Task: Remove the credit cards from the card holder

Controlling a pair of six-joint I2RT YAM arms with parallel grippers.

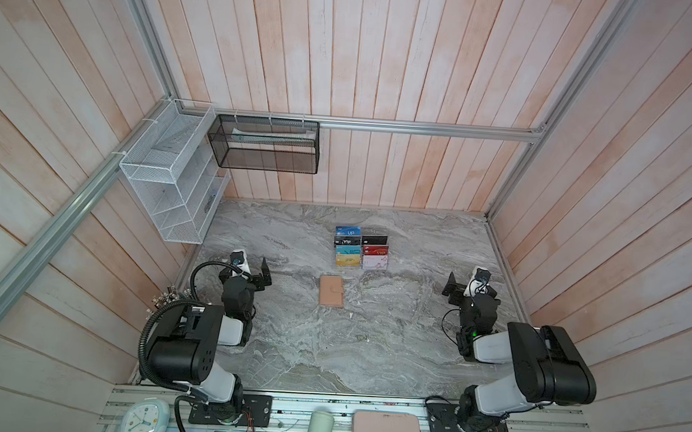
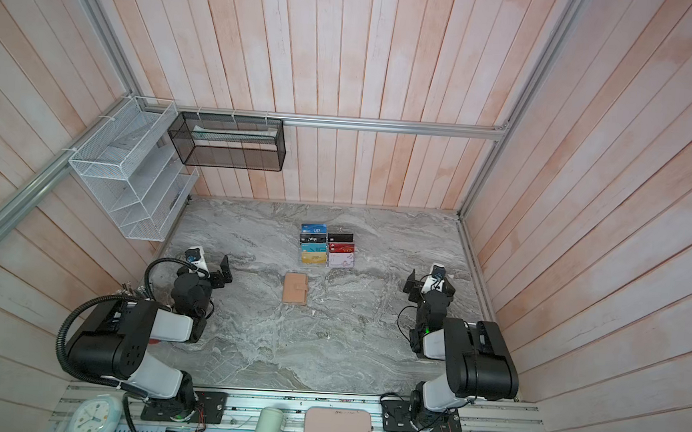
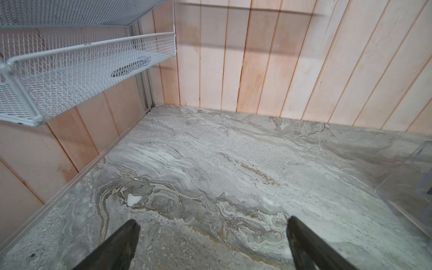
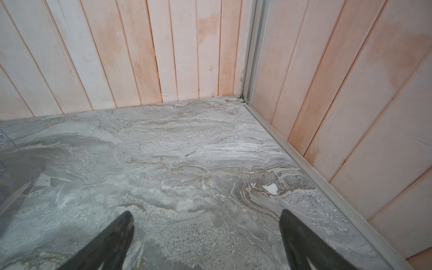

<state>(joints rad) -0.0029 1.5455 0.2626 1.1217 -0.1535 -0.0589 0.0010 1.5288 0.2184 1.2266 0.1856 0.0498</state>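
The card holder [image 1: 331, 291] lies flat and shut near the middle of the surface [image 1: 368, 352], its snap tab fastened, so the credit cards cannot be seen at all. Just behind it, toward the back edge, stands a clear acrylic rack [image 1: 361, 248] filled with coloured cards. The left fingers [image 1: 265, 266] sit near the left edge and the right fingers [image 1: 451, 283] near the right edge, both spread wide and holding nothing, each well apart from the holder; both wrist views show only bare marble between them. Nothing of the task looks done yet. The likeliest mistake is reaching for the rack, whose exposed cards are easier to see than the ones hidden in the holder. The holder looks light and the marble smooth, so prying at the snap with one arm alone would probably just push it along, perhaps into the rack; the other arm needs to pin it. Thin cards in tight pockets may also slip from a shallow pinch.
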